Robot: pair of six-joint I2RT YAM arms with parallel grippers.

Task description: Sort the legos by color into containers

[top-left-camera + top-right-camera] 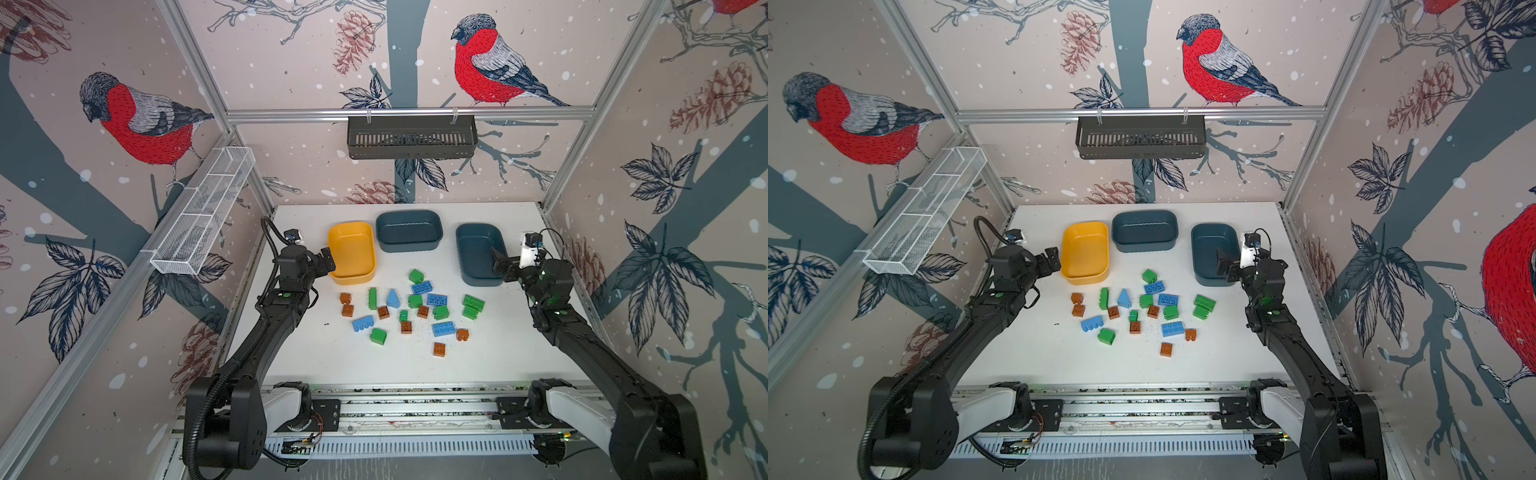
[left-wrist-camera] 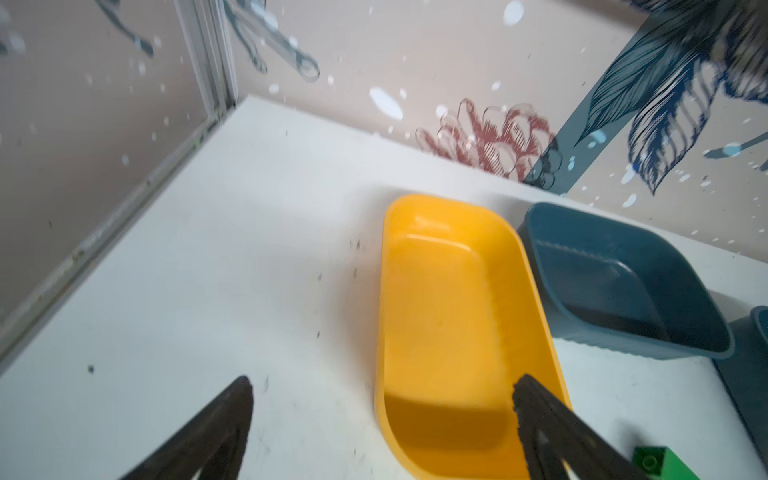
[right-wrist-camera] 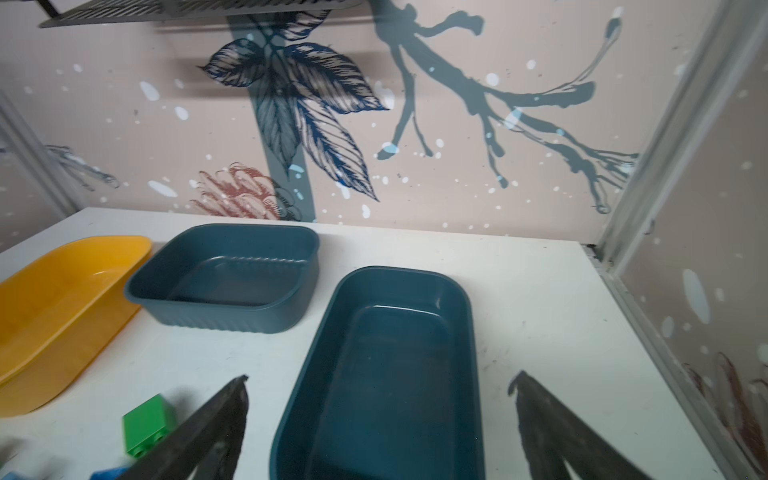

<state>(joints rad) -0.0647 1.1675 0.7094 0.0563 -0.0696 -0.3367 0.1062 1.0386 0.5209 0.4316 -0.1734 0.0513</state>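
In both top views, brown, green and blue studded plastic bricks [image 1: 436, 299] [image 1: 1168, 299] lie mid-bench. The yellow plastic tub [image 1: 351, 249], middle teal plastic tub [image 1: 408, 226] and right teal plastic tub [image 1: 473, 249] stand nearer the far edge.

Left wrist view: left jaws spread, empty, at the yellow plastic tub [image 2: 440, 299].

Right wrist view: right jaws spread over the right teal plastic tub [image 3: 395, 353].

The left arm [image 1: 257, 340] and the right arm [image 1: 590, 345] stood at the two sides, each reaching forward from its base with a bent elbow. The left hand [image 1: 328, 261] pointed inward, its dark fingers [image 2: 220, 424] spread wide and empty. The right hand [image 1: 498, 261] mirrored it, its fingers [image 3: 220, 424] likewise parted, gripping nothing.
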